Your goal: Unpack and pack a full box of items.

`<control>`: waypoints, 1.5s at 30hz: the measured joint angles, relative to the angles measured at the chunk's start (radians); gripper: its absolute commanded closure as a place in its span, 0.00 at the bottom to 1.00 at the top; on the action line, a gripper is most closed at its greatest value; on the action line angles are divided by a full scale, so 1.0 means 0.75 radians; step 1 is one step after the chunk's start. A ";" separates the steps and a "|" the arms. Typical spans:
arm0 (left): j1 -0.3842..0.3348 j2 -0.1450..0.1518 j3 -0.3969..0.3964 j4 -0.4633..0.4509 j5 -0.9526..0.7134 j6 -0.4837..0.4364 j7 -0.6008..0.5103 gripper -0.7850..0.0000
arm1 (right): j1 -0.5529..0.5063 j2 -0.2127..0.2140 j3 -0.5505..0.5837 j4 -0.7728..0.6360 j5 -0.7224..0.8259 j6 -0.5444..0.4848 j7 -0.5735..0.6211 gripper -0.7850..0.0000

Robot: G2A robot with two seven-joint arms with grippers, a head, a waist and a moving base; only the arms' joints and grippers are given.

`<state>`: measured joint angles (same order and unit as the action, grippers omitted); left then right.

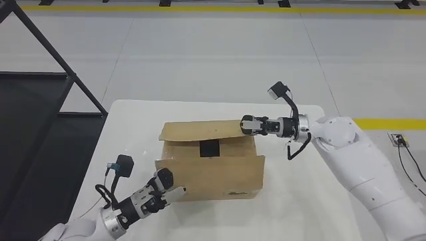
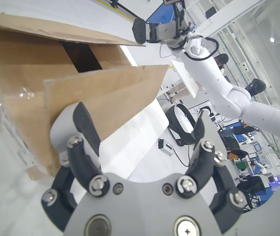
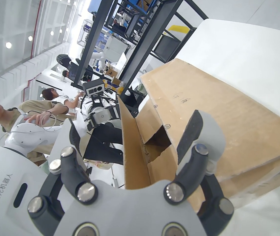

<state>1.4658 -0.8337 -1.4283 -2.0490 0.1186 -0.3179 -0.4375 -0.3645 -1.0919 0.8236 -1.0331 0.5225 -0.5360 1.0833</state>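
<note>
Cardboard box (image 1: 213, 169), half open, sits mid-tabletop (image 1: 133, 122).
My left end effector (image 2: 142, 114) spreads wide at its near-left corner; my right end effector (image 3: 133, 124), also wide, is at the far flap's (image 1: 200, 132) right end.

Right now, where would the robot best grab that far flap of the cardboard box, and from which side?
Probably its thin free edge near the right-hand corner, from the right side of the box. The far flap sits raised over the dark opening, so one finger of the right end effector could slip underneath.

Cardboard box (image 1: 219, 171) on white table (image 1: 133, 134)
</note>
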 measured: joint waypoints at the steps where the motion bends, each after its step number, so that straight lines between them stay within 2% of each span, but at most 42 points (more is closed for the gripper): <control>1: -0.016 -0.004 0.020 0.006 0.010 0.013 0.010 0.00 | -0.002 0.000 0.004 0.001 0.018 0.019 0.017 0.00; 6: -0.088 -0.025 0.107 0.040 0.055 0.089 0.065 0.00 | -0.011 -0.005 0.020 0.010 0.134 0.159 0.127 0.00; 15: -0.169 -0.057 0.188 0.083 0.059 0.180 0.128 0.00 | -0.020 -0.029 0.027 0.074 0.255 0.250 0.195 0.00; 31: -0.185 -0.088 0.191 0.089 0.064 0.187 0.173 0.00 | -0.072 -0.063 0.011 0.118 0.241 0.261 0.255 0.00; 37: -0.108 -0.091 0.065 0.076 0.002 0.130 0.316 0.00 | -0.094 -0.067 0.014 0.091 0.161 0.248 0.196 0.00; 45: 0.118 -0.093 -0.245 0.129 -0.188 0.050 0.514 0.00 | -0.109 -0.074 0.028 0.078 0.120 0.258 0.153 0.00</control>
<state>1.5544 -0.9036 -1.6118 -1.9524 -0.0223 -0.2802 -0.0517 -0.4466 -1.1476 0.8449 -0.9746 0.6124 -0.3429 1.1984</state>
